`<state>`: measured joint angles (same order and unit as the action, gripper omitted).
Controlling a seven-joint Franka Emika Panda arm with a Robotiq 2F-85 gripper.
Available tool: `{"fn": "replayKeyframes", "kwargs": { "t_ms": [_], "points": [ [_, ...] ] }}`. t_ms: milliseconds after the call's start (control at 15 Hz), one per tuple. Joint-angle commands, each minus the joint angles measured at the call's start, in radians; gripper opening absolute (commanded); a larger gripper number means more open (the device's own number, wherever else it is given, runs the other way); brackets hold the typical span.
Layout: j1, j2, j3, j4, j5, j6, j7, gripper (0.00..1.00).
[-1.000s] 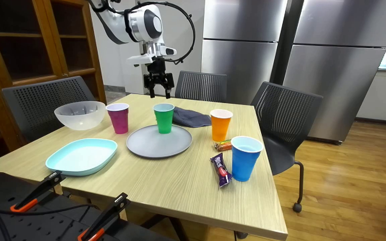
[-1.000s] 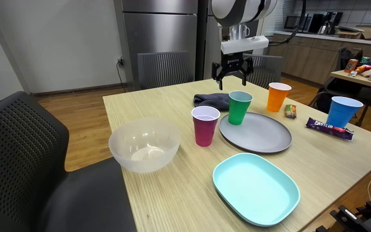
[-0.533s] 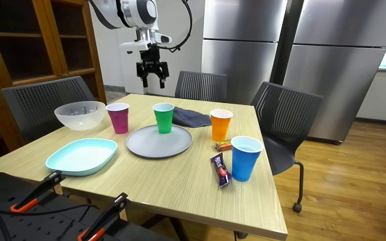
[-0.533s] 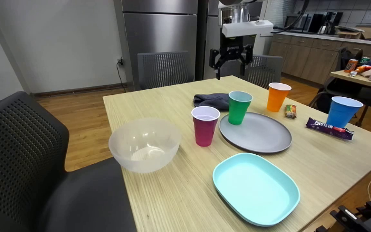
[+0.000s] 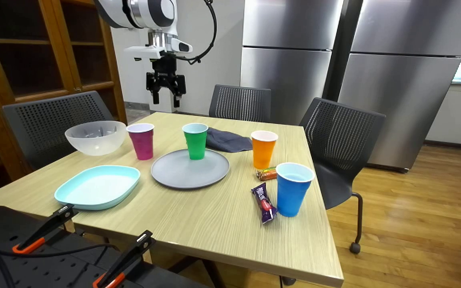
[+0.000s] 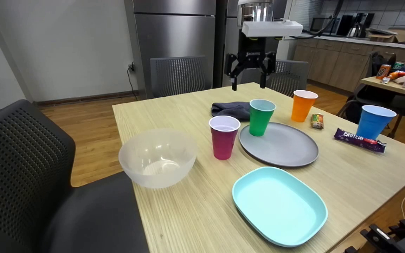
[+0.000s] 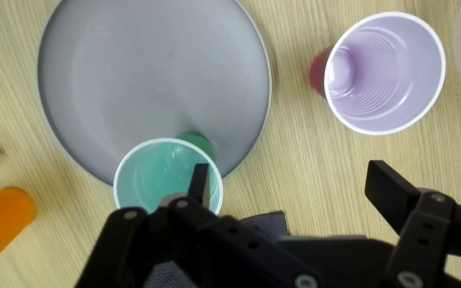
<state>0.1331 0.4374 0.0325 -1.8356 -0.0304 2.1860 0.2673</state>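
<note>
The jaws hang released, spread above the worktop (image 6: 188,218); lower and apart, the green cup (image 6: 259,123) stands upright on the plate (image 6: 287,151), partly hidden by one jaw in the wrist view.

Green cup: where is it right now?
In an exterior view, the green cup stands on the gray plate, near the edge by the dark cloth, right of the magenta cup and left of the orange cup.

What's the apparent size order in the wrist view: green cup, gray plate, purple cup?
1. Gray plate, cropped by frame
2. Purple cup
3. Green cup, partly hidden by the end effector
True cup sizes: can't tell.
</note>
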Motion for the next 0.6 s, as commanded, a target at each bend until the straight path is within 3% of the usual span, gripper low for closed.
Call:
{"fn": "replayKeyframes", "kwargs": {
  "t_ms": [0,200,267,533],
  "points": [
    [-0.001,-0.059,0.017,-0.112,0.021,0.061,-0.030,1.00],
    [-0.004,-0.068,0.022,-0.150,0.024,0.082,-0.037,1.00],
    [0.005,-0.019,0.011,-0.092,0.007,0.056,-0.013,1.00],
    [0.004,-0.023,0.012,-0.108,0.007,0.067,-0.013,1.00]
  ]
}}
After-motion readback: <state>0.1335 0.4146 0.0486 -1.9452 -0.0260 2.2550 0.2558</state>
